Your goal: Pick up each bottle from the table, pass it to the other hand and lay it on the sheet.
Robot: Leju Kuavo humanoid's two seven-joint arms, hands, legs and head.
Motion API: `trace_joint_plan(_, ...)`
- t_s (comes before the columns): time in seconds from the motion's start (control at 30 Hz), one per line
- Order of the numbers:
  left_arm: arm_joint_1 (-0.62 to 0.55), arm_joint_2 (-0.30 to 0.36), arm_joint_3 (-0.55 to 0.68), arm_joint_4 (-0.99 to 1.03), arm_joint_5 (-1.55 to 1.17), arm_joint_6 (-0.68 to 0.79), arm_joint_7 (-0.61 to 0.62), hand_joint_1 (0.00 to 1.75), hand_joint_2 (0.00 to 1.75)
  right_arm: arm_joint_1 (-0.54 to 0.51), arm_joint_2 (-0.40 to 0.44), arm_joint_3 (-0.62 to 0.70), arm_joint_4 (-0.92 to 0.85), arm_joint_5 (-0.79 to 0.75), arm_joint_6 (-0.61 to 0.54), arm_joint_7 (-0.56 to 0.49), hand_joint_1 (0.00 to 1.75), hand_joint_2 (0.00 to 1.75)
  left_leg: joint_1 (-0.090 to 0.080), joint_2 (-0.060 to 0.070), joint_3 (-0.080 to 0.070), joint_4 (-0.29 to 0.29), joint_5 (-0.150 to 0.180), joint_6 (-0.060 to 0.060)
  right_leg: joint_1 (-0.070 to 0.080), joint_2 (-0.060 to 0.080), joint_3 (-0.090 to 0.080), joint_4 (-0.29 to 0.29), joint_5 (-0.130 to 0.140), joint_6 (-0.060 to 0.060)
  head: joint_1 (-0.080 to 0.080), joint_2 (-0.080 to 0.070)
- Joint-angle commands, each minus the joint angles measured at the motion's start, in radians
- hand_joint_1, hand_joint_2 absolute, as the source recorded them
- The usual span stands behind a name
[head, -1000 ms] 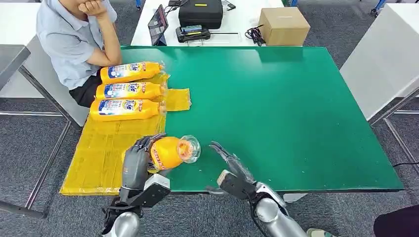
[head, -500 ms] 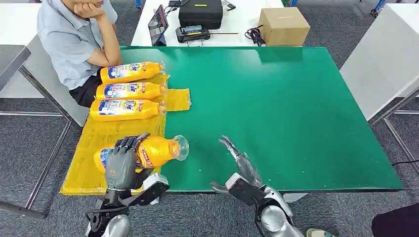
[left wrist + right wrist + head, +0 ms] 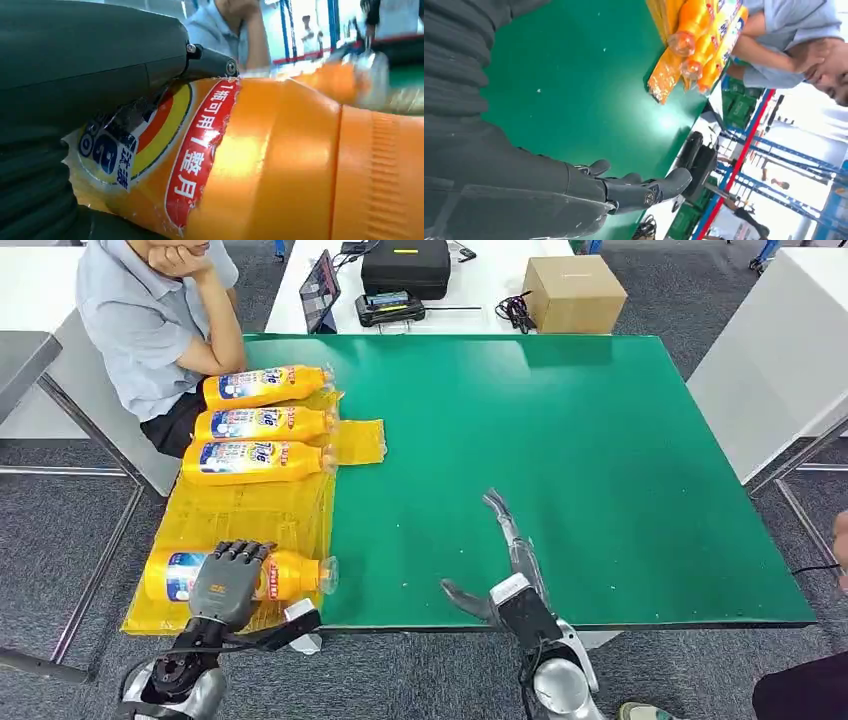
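Note:
My left hand (image 3: 226,584) grips an orange bottle (image 3: 292,575) lying across the near end of the yellow sheet (image 3: 240,515), its clear cap toward the green table. The same bottle (image 3: 280,165) with its red and blue label fills the left wrist view, under my dark fingers (image 3: 100,55). Three more orange bottles (image 3: 257,424) lie side by side at the sheet's far end, also seen in the right wrist view as bottles (image 3: 704,35). My right hand (image 3: 510,550) is open over the near middle of the table (image 3: 580,440), fingers stretched out, holding nothing; its fingers (image 3: 639,192) show empty.
A person in a light blue shirt (image 3: 140,315) sits at the table's far left corner, close to the sheet. Behind the table stand a black case (image 3: 405,265), a tablet (image 3: 320,285) and a cardboard box (image 3: 575,292). A white table (image 3: 780,360) is on the right.
My left hand has carried the bottle left and down onto the near end of the sheet, turning it flat. My right hand has drawn right and stretched its fingers forward.

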Motion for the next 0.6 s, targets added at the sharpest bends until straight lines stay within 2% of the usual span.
trace_joint_plan(0.03, -0.161, 0.055, 0.007, 0.338, 0.051, -0.011, -0.058, 1.75, 1.75, -0.044, 0.005, 0.002, 0.07, -0.017, 0.021, -0.006, 0.0, 1.75, 0.001, 0.0, 0.005, -0.001, -0.001, -0.002, 0.001, -0.001, 0.005, -0.001, -0.001, -0.002, 0.0, 0.0)
trace_joint_plan(0.37, -0.171, 0.026, -0.003, 0.352, 0.116, -0.011, -0.111, 1.75, 1.75, -0.037, -0.002, -0.004, 0.078, -0.03, 0.02, -0.008, 0.0, 1.75, 0.001, 0.001, 0.009, -0.001, 0.0, -0.002, 0.001, 0.002, 0.009, -0.001, 0.0, -0.002, 0.0, 0.0)
trace_joint_plan(0.4, -0.171, 0.021, -0.003, 0.349, 0.133, -0.019, -0.117, 1.59, 1.75, -0.036, -0.001, -0.005, 0.079, -0.033, 0.023, -0.008, 0.0, 1.75, 0.0, 0.0, 0.009, -0.002, 0.0, -0.002, 0.0, 0.001, 0.009, -0.001, 0.0, -0.001, 0.0, 0.0)
trace_joint_plan(0.43, -0.172, 0.014, 0.001, 0.349, 0.155, -0.035, -0.12, 0.37, 1.75, -0.037, -0.001, -0.006, 0.081, -0.036, 0.027, -0.007, 0.0, 1.75, 0.001, 0.001, 0.01, -0.001, 0.0, -0.003, 0.001, 0.002, 0.01, -0.001, 0.0, -0.002, 0.0, 0.0)
trace_joint_plan(0.47, -0.175, 0.01, -0.001, 0.35, 0.167, -0.046, -0.121, 0.1, 1.75, -0.038, 0.001, -0.007, 0.085, -0.04, 0.032, -0.004, 0.0, 1.75, 0.001, 0.0, 0.01, -0.001, 0.0, -0.003, 0.001, 0.001, 0.01, -0.001, 0.0, -0.002, 0.0, 0.0)
trace_joint_plan(0.5, -0.175, 0.01, -0.001, 0.35, 0.167, -0.046, -0.121, 0.1, 1.75, -0.038, 0.001, -0.007, 0.085, -0.04, 0.032, -0.004, 0.0, 1.75, 0.0, -0.001, 0.01, -0.001, 0.001, -0.002, 0.001, 0.0, 0.01, -0.001, 0.0, -0.002, 0.0, 0.0)
trace_joint_plan(0.53, -0.175, 0.01, -0.001, 0.35, 0.167, -0.046, -0.121, 0.0, 1.75, -0.038, 0.001, -0.007, 0.085, -0.04, 0.032, -0.004, 0.0, 1.75, 0.001, 0.0, 0.011, -0.001, 0.0, -0.003, 0.001, 0.001, 0.011, -0.001, 0.0, -0.002, 0.0, 0.0)
trace_joint_plan(0.6, -0.185, 0.0, -0.002, 0.367, 0.193, -0.083, -0.12, 0.0, 1.75, -0.045, 0.0, -0.01, 0.097, -0.052, 0.049, 0.003, 0.0, 1.75, 0.0, -0.001, 0.011, -0.001, 0.001, -0.002, 0.0, 0.0, 0.011, -0.001, 0.0, -0.002, 0.0, 0.0)
